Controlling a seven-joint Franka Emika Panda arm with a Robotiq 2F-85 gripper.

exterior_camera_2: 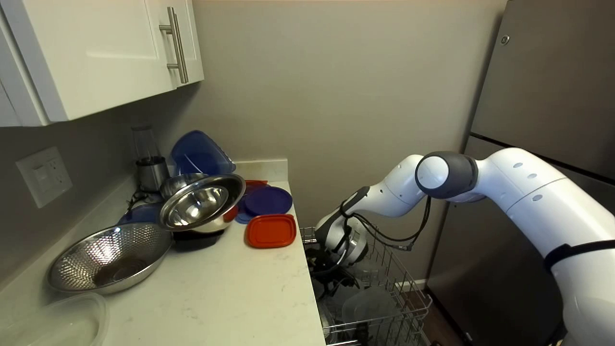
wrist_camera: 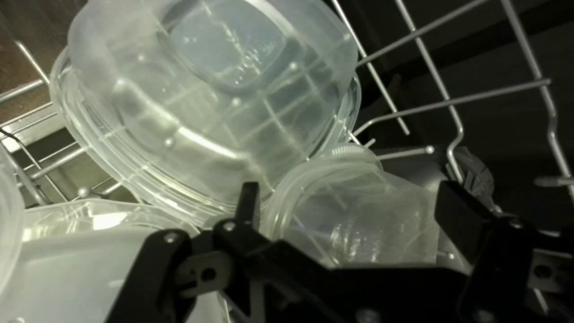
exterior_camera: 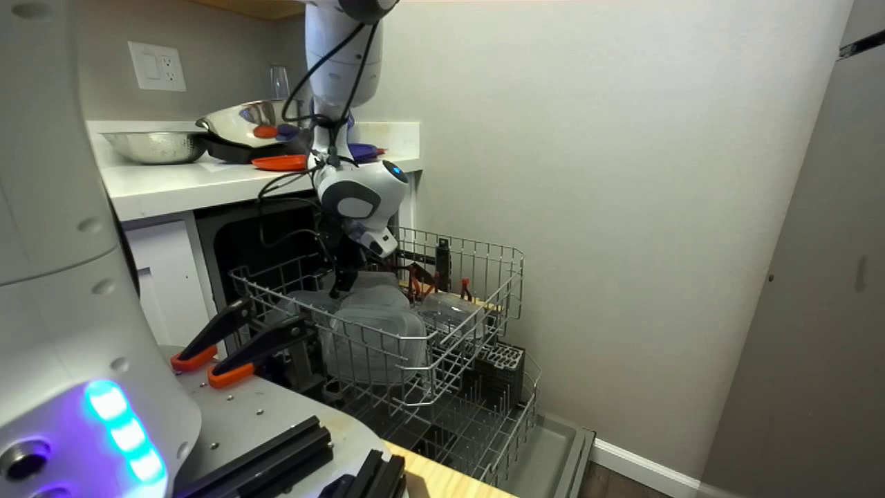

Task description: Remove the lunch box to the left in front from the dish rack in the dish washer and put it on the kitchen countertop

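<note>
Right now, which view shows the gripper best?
Wrist view: the gripper is close up, with both fingers visible and standing apart. In both exterior views it is only a small dark shape at the dish rack, and its opening can't be made out.

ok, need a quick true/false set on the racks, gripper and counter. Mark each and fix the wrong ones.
1. A red-orange lid lies on the kitchen countertop. True.
2. The gripper is at the upper dish rack. True.
3. It is shut, tips together. False: it is open, with a clear cup showing in the gap.
4. The lower rack is pushed fully in. False: the lower rack is out over the lowered door.
5. A perforated-looking metal bowl sits on the kitchen countertop. True.
6. The upper dish rack holds only metal pots. False: clear plastic containers sit in it.
</note>
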